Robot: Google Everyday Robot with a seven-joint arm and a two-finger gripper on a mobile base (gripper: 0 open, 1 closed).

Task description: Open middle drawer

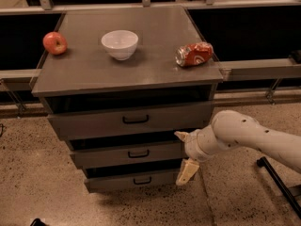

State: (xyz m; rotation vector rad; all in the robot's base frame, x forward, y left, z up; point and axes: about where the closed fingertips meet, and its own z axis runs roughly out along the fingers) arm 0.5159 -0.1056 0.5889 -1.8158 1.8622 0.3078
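The grey cabinet has three stacked drawers. The middle drawer (127, 155) has a small black bar handle (138, 153); its front sits between the wider top drawer (94, 122) and the narrower bottom drawer (122, 180). A dark gap shows above its front. My gripper (184, 154) is at the right end of the middle drawer's front, to the right of the handle. It is open and empty, with one cream finger (181, 135) up by the drawer's top edge and the other finger (187, 172) below it.
On the cabinet top (84, 74) sit a red apple (54, 43) at the left, a white bowl (120, 44) in the middle and a crushed red can (194, 54) at the right. Metal rails (263, 69) run behind the cabinet. A black bar (280, 182) lies on the speckled floor at the right.
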